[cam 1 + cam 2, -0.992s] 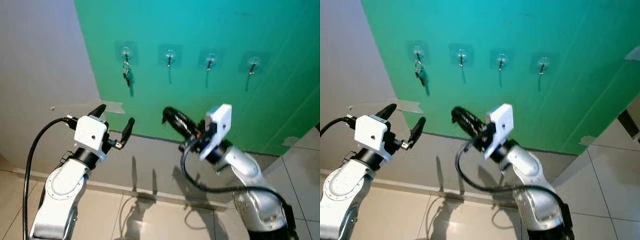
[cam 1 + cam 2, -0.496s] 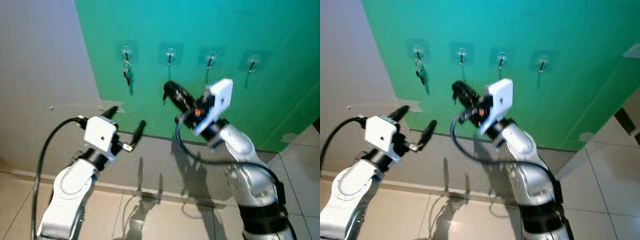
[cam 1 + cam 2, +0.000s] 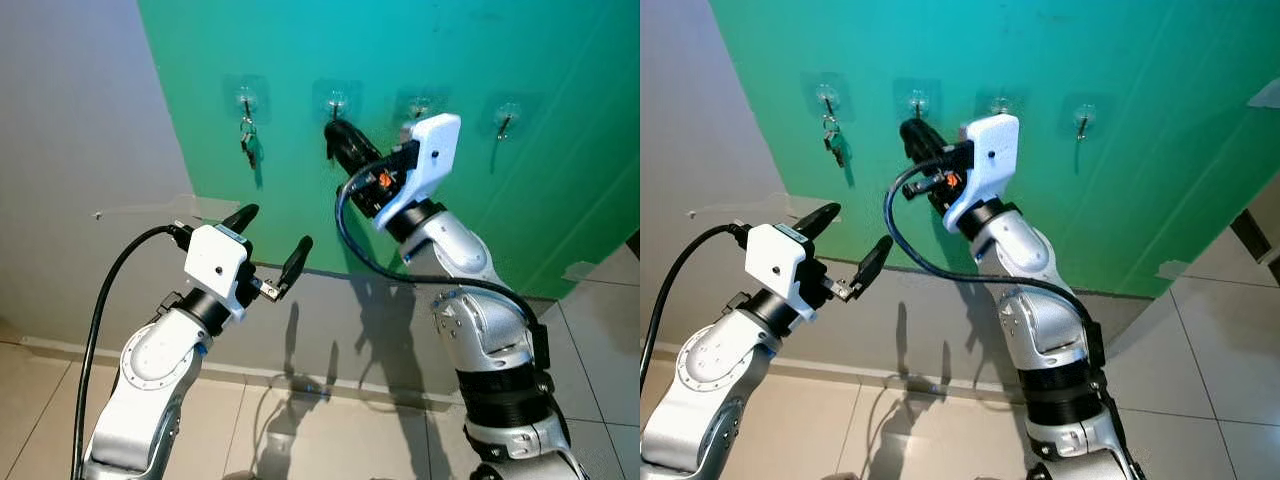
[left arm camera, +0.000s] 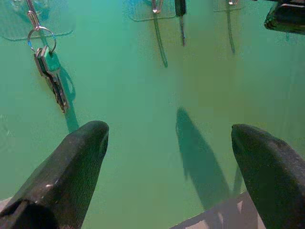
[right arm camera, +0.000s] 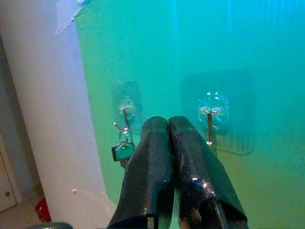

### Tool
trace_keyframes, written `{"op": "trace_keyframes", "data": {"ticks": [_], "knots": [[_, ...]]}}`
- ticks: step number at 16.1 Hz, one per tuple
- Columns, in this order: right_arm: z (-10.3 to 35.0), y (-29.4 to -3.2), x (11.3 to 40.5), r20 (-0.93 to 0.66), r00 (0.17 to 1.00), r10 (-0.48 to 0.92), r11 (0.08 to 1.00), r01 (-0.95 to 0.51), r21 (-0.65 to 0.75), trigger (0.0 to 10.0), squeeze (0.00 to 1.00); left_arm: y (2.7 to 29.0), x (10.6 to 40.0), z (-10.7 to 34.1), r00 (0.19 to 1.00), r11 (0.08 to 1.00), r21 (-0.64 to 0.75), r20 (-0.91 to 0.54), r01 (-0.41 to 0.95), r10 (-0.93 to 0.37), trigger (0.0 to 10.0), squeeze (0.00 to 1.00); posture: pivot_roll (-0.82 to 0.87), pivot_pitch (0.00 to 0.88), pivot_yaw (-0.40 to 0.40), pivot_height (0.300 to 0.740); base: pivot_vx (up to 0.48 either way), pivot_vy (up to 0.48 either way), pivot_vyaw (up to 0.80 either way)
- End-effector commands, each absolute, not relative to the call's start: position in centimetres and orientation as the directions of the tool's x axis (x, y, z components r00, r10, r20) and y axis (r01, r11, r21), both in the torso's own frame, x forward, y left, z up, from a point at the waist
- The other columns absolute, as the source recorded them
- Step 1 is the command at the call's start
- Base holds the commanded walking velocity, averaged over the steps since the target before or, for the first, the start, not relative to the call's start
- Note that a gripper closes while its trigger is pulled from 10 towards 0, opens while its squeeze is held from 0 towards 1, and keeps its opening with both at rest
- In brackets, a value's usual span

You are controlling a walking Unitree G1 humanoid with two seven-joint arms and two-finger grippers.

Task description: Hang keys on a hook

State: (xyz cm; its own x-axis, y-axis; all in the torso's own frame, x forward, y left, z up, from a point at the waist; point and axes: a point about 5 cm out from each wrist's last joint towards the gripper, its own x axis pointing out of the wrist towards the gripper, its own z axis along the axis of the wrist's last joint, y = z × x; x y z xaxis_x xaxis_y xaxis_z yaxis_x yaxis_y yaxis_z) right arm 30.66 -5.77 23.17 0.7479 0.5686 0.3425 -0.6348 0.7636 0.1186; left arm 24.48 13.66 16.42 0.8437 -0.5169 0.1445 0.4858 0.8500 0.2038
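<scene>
- Judging by how things hang now, one bunch of keys (image 3: 246, 143) already sits on the leftmost hook (image 3: 244, 100) of four on the green wall (image 3: 560, 160).
- Right gripper (image 3: 335, 138) is raised to the wall, its tip just below the second hook (image 3: 337, 101), fingers pressed together – whether they pinch a key or ring I cannot tell.
- Left gripper (image 3: 272, 243) hangs lower, spread wide and empty, pointing at the wall.
- If the right gripper carries keys, the hanging itself is not yet done; if the hung bunch is the task's own, little is left.
- Third hook (image 3: 999, 102) and fourth hook (image 3: 506, 116) are bare.
</scene>
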Motion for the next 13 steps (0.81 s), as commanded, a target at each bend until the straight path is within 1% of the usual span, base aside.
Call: {"op": "trace_keyframes", "data": {"ticks": [1,13], "knots": [[23.53,-5.9,31.15,0.341,0.763,0.549,0.774,-0.618,0.136,10.0,0.0,13.28,24.44,16.87,0.83,0.839,0.206,0.154,0.504,-0.536,10.0,0.0,0.0,0.053,-0.036,0.74,0.0,0.0,0.0],[23.79,-5.49,31.93,0.336,0.772,0.539,0.775,-0.611,0.159,10.0,0.0,13.19,24.39,16.87,0.831,0.842,0.194,0.158,0.504,-0.534,10.0,0.0,-0.01,0.062,-0.037,0.74,0.0,0.0,0.0]]}}
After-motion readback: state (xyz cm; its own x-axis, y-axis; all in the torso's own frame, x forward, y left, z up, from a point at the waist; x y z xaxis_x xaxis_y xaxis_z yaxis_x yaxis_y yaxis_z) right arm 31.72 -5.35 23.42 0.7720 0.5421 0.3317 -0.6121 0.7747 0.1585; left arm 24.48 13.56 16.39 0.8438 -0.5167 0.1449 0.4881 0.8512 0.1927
